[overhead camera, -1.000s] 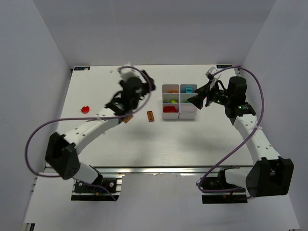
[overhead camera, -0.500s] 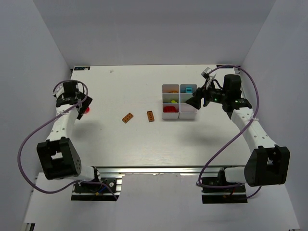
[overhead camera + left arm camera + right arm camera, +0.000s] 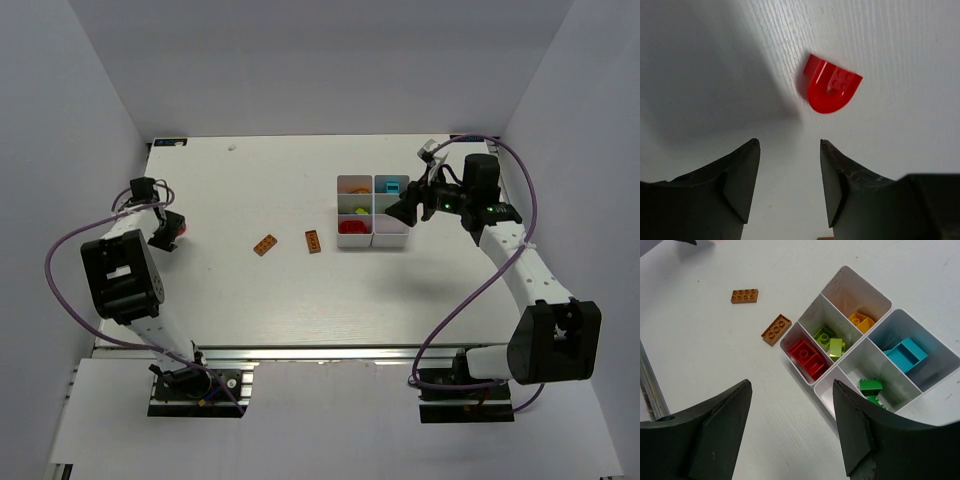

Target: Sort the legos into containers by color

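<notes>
Red rounded plastic lego [image 3: 832,91] lies on the white table [image 3: 900,40] just ahead of your left gripper [image 3: 789,145], whose jaws stand apart and empty, so you are at the pick: lower, centre on it, then close. Farther across, two brown flat plates [image 3: 265,245] wait loose, and beyond them your right gripper [image 3: 791,390], also spread and empty, hovers beside the white six-compartment tray [image 3: 855,287], whose near-left cell holds red bricks [image 3: 807,357].

Bright even overhead light, soft arm shadows, sharp focus, dark blurred wrist-view foreground
</notes>
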